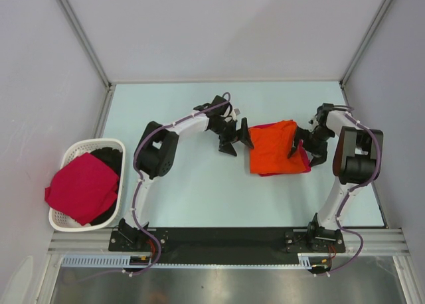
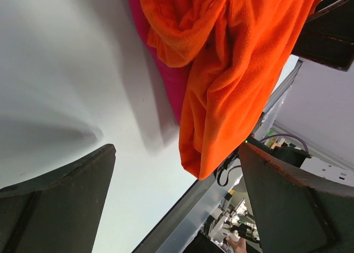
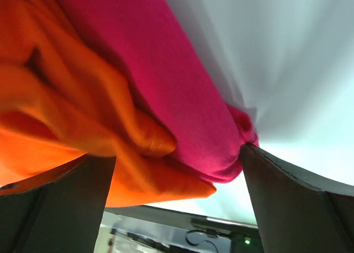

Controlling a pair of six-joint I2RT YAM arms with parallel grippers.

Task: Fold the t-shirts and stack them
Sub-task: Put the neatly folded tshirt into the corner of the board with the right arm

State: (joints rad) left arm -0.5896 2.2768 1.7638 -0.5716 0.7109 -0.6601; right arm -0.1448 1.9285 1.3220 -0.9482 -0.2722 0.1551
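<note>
Two robot arms are reaching over a pale table [image 1: 192,191], seen from above. Three t-shirts are showing: one orange and two crimson-pink.

The orange t-shirt [image 1: 269,150] is lying folded to the right of the table's middle, between the two grippers. It is resting on top of the first crimson-pink t-shirt [image 3: 182,82], which is peeking out along the near and right edges of the pile.

The left gripper [image 1: 238,143] is sitting just beside the left edge of this pile, its two fingers spread wide. In its wrist view a corner of the rumpled orange cloth is lying between them, and the rest is hanging just ahead.

The right gripper [image 1: 300,151] is at the right edge of the pile, its fingers also spread wide. In its wrist view the edges of both stacked shirts are lying between the fingers, and a pink fold is touching one of them. The fingers are not pinching the cloth.

One white slatted basket [image 1: 66,154] is standing at the table's left edge, well apart from the pile. The second crimson-pink t-shirt [image 1: 83,188] is lying loosely in it, draping over the left rim. Dark cloth [image 1: 109,159] is showing beneath that shirt; I cannot tell what it is.
</note>
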